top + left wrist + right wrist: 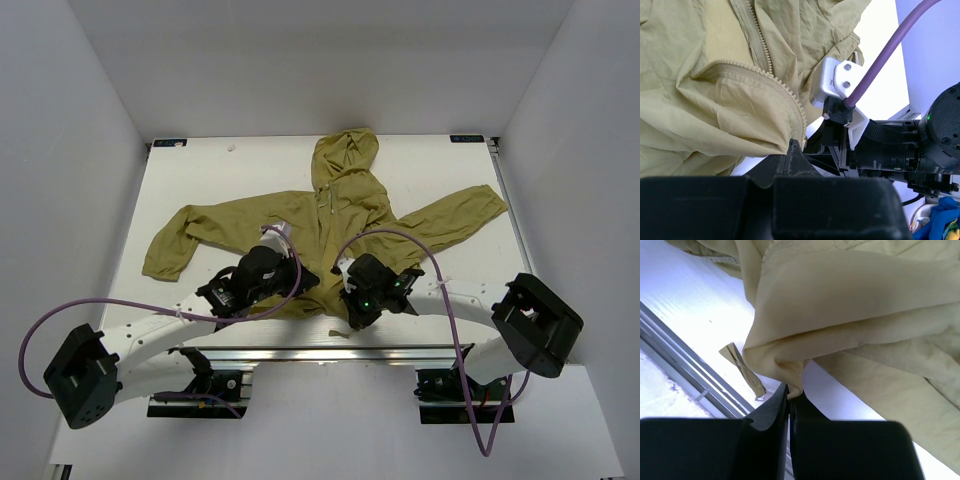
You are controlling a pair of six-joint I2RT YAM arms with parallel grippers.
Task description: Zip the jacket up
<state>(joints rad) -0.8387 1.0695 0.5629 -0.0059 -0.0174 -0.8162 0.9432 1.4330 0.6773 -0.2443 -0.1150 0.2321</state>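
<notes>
The olive jacket (pixel 340 215) lies flat on the white table, hood at the far side and sleeves spread out. Its light zipper (pixel 785 92) stands parted near the hem. My left gripper (pixel 792 146) is shut on the bottom end of one zipper edge of the jacket (pixel 715 100). Just to its right, my right gripper (pixel 790 392) is shut on a pinched fold of the jacket's (pixel 855 300) hem. In the top view the left gripper (pixel 312 283) and right gripper (pixel 342 292) are a little apart near the hem's middle, and the fabric shows between them.
A small olive strip (pixel 742 367) lies on the table beside the hem, close to the metal rail (pixel 685 355) of the near table edge. The right arm's wrist (pixel 890 150) sits right next to my left fingers. Purple cables (pixel 400 238) loop over the jacket. White walls enclose the table.
</notes>
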